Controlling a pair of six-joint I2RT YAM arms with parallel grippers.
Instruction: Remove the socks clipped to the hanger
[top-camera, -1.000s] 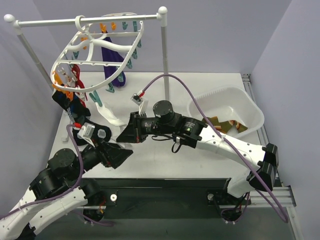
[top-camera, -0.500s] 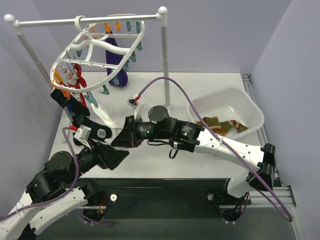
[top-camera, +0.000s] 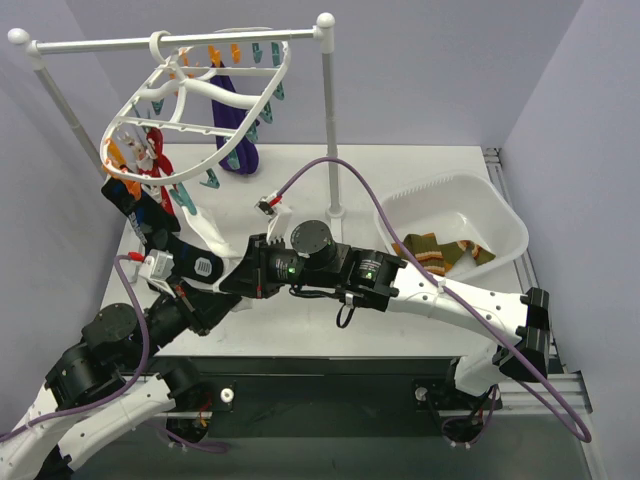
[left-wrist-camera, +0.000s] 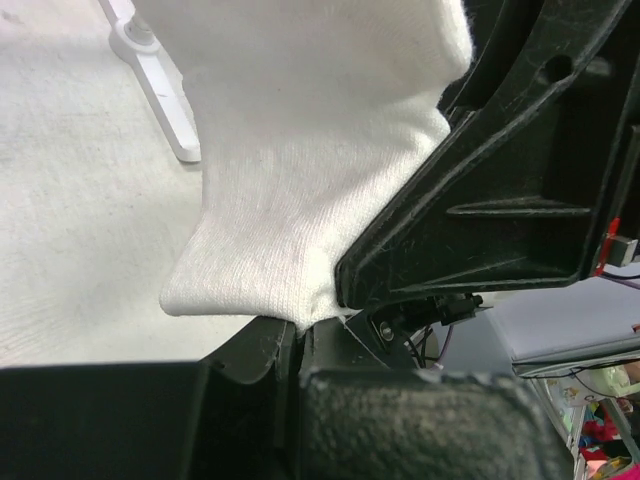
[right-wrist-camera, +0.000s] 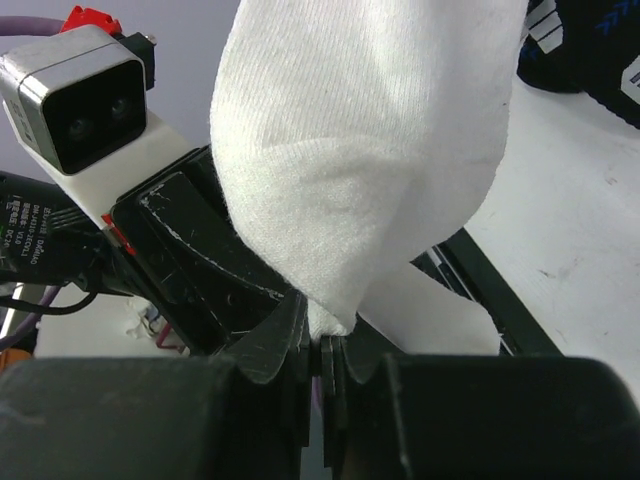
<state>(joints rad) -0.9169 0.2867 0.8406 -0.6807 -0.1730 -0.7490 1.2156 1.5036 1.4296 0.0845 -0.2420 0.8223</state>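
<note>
The white hanger (top-camera: 272, 88) hangs tilted from the rail at the back left. A purple sock (top-camera: 240, 130), a red-and-white sock (top-camera: 150, 152) and a black-navy sock (top-camera: 140, 205) are clipped to it. A white sock (top-camera: 215, 235) stretches down from it towards both grippers. My left gripper (top-camera: 222, 300) is shut on the white sock's (left-wrist-camera: 310, 180) lower edge, jaws (left-wrist-camera: 300, 335) pinching the fabric. My right gripper (top-camera: 240, 278) is shut on the same sock (right-wrist-camera: 360, 150), its tip caught between the jaws (right-wrist-camera: 322, 340). The two grippers are pressed close together.
A white basin (top-camera: 500, 205) at the right holds olive-brown striped socks (top-camera: 440, 250). The rail stand's pole (top-camera: 328, 110) rises behind the right arm. Orange and teal clips (top-camera: 208, 180) dangle from the hanger. Purple cables loop over both arms.
My left gripper was open and has shut on the white sock. The right gripper, holding that sock, has shifted left and nearer, and the hanger has swung slightly.
</note>
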